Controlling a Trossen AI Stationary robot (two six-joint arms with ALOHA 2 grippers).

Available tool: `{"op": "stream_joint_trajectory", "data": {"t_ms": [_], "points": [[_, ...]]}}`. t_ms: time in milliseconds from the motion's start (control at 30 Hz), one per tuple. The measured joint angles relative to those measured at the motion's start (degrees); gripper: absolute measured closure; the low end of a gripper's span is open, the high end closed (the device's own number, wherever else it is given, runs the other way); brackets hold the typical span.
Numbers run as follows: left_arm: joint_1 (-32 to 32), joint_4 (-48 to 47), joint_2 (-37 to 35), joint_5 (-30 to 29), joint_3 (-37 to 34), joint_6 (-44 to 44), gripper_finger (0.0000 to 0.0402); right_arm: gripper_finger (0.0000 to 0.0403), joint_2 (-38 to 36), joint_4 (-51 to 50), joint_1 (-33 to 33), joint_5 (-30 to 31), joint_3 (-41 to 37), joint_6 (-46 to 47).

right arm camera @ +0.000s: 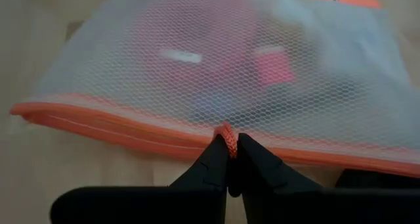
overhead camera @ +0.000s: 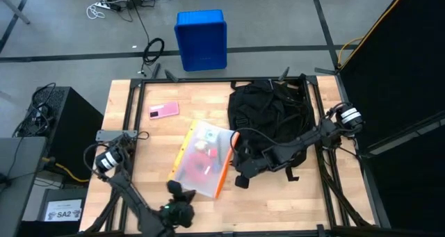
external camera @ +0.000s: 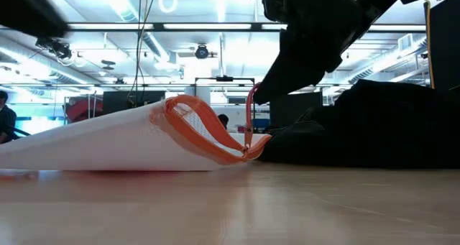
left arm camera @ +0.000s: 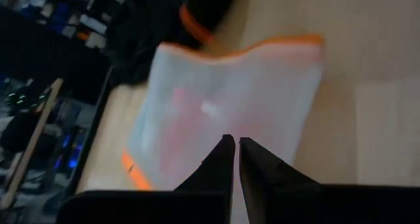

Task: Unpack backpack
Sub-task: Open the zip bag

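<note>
The black backpack (overhead camera: 268, 115) lies on the table's far right part. Beside it, in the middle of the table, lies a white mesh pouch (overhead camera: 201, 157) with orange edging and red things inside. My right gripper (right arm camera: 228, 145) reaches out from in front of the backpack and is shut on the pouch's orange loop. My left gripper (left arm camera: 233, 145) is shut with nothing between its fingers. It hangs by the pouch's near corner (overhead camera: 182, 194), pointing at the pouch. It does not touch the mesh. My right gripper pinches the pouch's thin orange loop (right arm camera: 226, 133) between its two fingertips, at the orange zip edge (right arm camera: 131, 129) that faces the backpack. The fingers slant down from the table's right side. The loop (external camera: 249, 123) runs up taut to the fingers, and the pouch's body rests on the table.
A pink flat item (overhead camera: 163, 110) lies at the table's far left. A blue crate (overhead camera: 201, 39) stands on the floor beyond the far edge. Bare wood shows along the near edge (overhead camera: 278, 209) and left of the pouch.
</note>
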Motion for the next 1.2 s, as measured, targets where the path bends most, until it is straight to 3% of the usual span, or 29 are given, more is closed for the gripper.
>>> {"op": "stream_joint_trajectory", "data": {"t_ms": [233,400,633,800,933,1067,1200], "points": [[5.04,29.8,0.36,4.54,0.05,29.13,0.0378,0.0403,0.0,0.15,-1.44,0.0,0.0,0.2],[6.15,38.08,0.39,4.76,0.05,39.64,0.0325,0.0403,0.0,0.08,-1.47,0.0,0.0,0.18],[7.21,37.24,0.39,6.6,0.04,36.68,0.0227,0.0403,0.0,0.08,-1.35,0.0,0.0,-0.54],[7.06,31.38,0.42,7.63,1.56,38.15,0.0187,0.0402,0.0,0.06,-1.37,-0.01,0.0,-0.67],[5.9,18.16,0.42,8.77,4.27,30.62,0.019,0.0402,0.0,0.05,-1.32,-0.03,0.0,-0.72],[3.73,6.04,0.42,9.49,6.37,18.48,0.0218,0.0401,0.0,0.04,-1.32,-0.04,0.0,-0.72],[2.08,10.95,0.95,11.49,6.4,14.57,0.0258,0.04,0.0,0.06,-1.32,-0.06,0.0,-0.72]]}}
